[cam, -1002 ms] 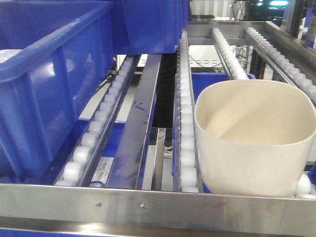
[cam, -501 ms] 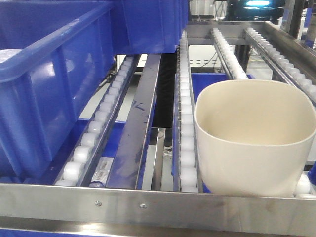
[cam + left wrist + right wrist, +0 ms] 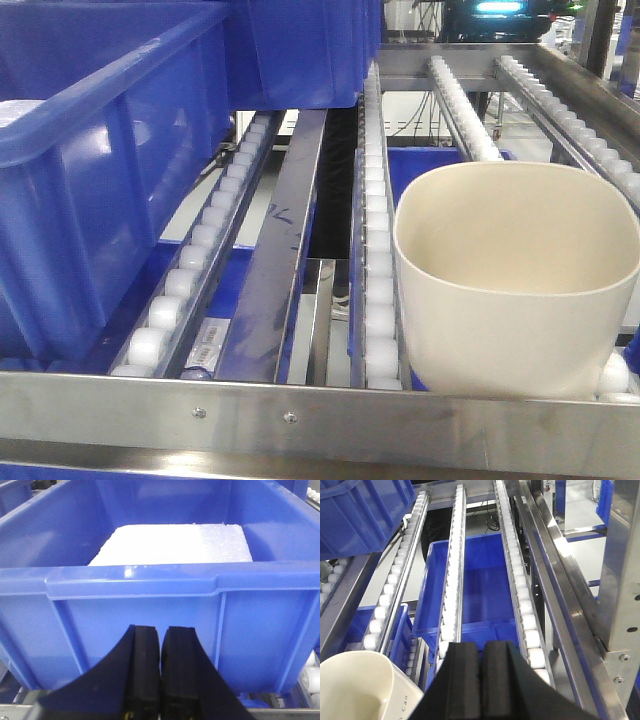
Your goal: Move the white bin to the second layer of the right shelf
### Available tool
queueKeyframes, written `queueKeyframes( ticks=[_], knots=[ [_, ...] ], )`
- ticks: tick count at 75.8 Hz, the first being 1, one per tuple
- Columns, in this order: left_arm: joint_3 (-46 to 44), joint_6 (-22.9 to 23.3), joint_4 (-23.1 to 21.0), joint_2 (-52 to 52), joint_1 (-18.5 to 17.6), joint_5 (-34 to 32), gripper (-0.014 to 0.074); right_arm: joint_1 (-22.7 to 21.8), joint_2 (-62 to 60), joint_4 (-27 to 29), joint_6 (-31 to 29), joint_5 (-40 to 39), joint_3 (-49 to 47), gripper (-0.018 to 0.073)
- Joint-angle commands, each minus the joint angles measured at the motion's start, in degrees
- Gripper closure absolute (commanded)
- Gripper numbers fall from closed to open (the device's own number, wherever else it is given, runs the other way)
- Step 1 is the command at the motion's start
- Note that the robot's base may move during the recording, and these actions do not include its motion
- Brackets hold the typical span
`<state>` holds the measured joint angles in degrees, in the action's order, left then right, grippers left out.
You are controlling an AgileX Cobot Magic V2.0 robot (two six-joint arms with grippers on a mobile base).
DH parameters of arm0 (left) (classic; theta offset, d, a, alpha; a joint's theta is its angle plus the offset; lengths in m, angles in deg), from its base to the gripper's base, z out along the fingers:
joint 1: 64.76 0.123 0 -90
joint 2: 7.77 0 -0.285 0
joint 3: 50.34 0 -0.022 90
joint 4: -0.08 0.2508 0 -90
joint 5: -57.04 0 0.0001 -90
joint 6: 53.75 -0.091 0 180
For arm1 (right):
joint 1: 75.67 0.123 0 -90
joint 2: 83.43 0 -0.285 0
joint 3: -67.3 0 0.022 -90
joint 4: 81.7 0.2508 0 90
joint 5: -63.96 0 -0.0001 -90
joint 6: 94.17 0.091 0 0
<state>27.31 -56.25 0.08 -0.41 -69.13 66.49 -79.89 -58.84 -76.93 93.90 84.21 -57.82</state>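
Steel roller lanes of the right shelf second layer (image 3: 300, 405) carry the white bin (image 3: 515, 280) upright behind the front rail. Left fingers (image 3: 161, 672) and right fingers (image 3: 480, 680) are pressed together, empty.

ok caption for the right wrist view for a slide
Shut right gripper above the white bin resting on the roller lanes of the right shelf second layer.

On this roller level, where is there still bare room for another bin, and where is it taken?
Free: the roller lane behind the white bin, toward the back rail. Crowded: the left side, filled by the blue crate; the front right, where the bin sits against the front rail.
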Motion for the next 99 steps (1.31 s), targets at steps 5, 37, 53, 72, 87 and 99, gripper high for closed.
queueKeyframes(
  ticks=[5,37,53,72,87,99],
  knots=[
    [2.1,0.3,0.0,-0.8,-0.1,-5.0,0.0512,-0.6,-0.3,-1.1,-0.5,-3.3,-1.5,0.0506],
    [2.1,0.3,0.0,-0.8,-0.1,-5.0,0.0512,-1.3,-13.0,-1.5,-0.5,-11.3,17.6,0.0506],
    [2.1,0.3,0.0,-0.8,-0.1,-5.0,0.0512,-1.2,-18.6,-1.5,-0.5,-13.7,23.1,0.0506],
    [2.1,0.3,0.0,-0.8,-0.1,-5.0,0.0512,-1.2,-18.6,-1.5,-0.5,-17.3,23.1,0.0506],
    [2.1,0.3,0.0,-0.8,-0.1,-5.0,0.0512,-1.2,-18.6,-1.5,-0.5,-19.3,23.1,0.0506],
    [2.1,0.3,0.0,-0.8,-0.1,-5.0,0.0512,-1.2,-18.6,-1.5,-0.5,-19.3,23.1,0.0506]
  ],
)
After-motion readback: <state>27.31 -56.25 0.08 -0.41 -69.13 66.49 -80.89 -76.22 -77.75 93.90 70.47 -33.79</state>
